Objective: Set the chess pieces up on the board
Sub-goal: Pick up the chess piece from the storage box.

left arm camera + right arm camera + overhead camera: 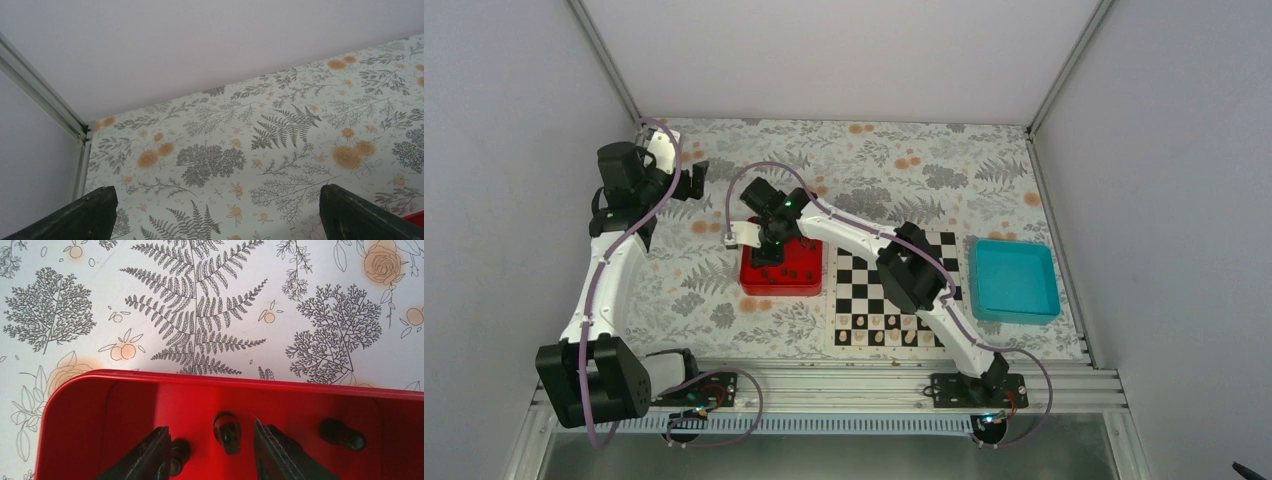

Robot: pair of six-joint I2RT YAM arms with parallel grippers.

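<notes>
Over red tray (810, 282) | right arm (854, 236) reaching, jaws part-open astride a chess piece (226, 432) | left jaws wide

The right pincer (211, 445) hangs in a red tray (90, 405), jaws apart either side of a dark chess piece (226, 432). A second piece (179, 450) and a third piece (342, 434) lie alongside, with the flowered bench (200, 315) beyond.

The top view looks down from above and behind the arms over the whole desk (694, 300). The right wrist view sits close, looking past the right pincer (212, 455) into the red tray (250, 382), which the top view also shows. The left wrist view looks low across the desk to its far corner.
</notes>
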